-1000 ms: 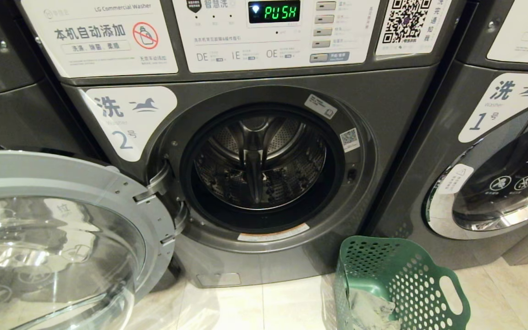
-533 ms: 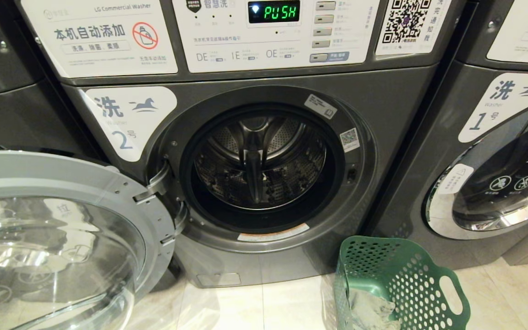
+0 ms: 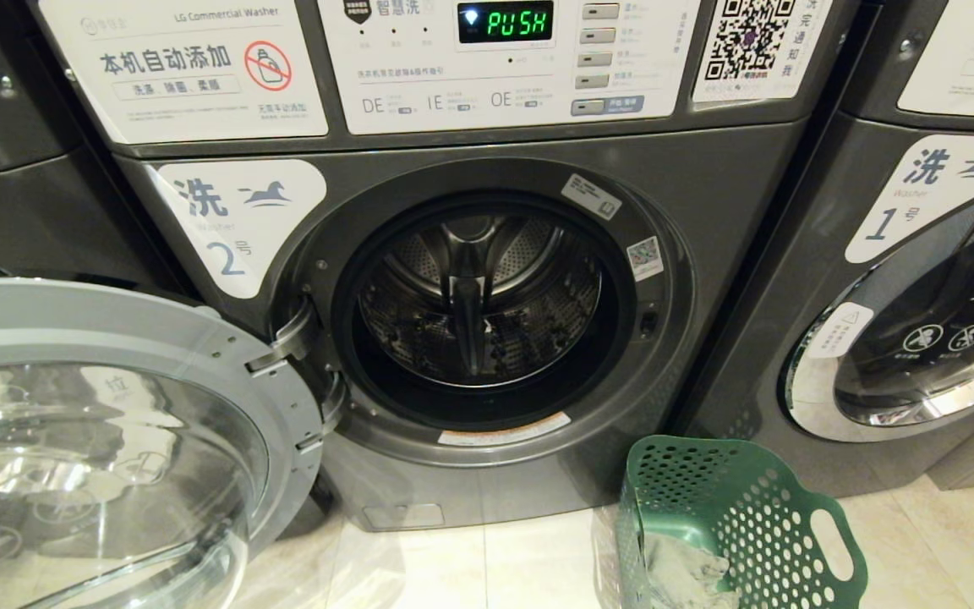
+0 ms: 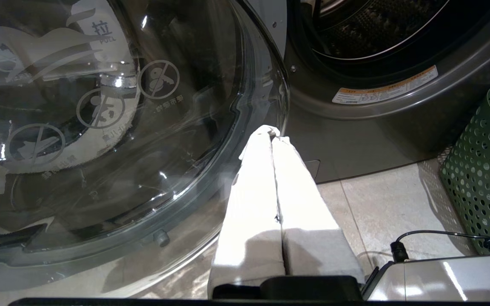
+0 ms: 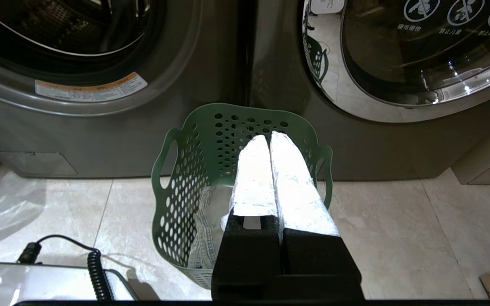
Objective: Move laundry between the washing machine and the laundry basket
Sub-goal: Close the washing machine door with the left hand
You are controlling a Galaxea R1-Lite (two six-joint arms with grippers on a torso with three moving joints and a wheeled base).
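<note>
The grey washing machine (image 3: 707,194) marked 2 faces me with its round door (image 3: 115,423) swung open to the left; its steel drum (image 3: 478,296) shows no laundry. A green perforated laundry basket (image 3: 757,524) stands on the floor at the machine's lower right, with pale denim laundry (image 3: 686,575) inside. Neither arm appears in the head view. My left gripper (image 4: 274,135) is shut and empty, low beside the door glass (image 4: 100,127). Over the basket (image 5: 185,178) hangs my right gripper (image 5: 269,137), shut and empty, with the denim (image 5: 204,229) below it.
A second washer (image 3: 918,321) marked 1, door shut, stands right of the basket. Another grey machine (image 3: 13,152) is at the far left. Pale tiled floor (image 3: 487,567) runs in front. The robot's base with a coiled cable (image 5: 96,272) lies low in both wrist views.
</note>
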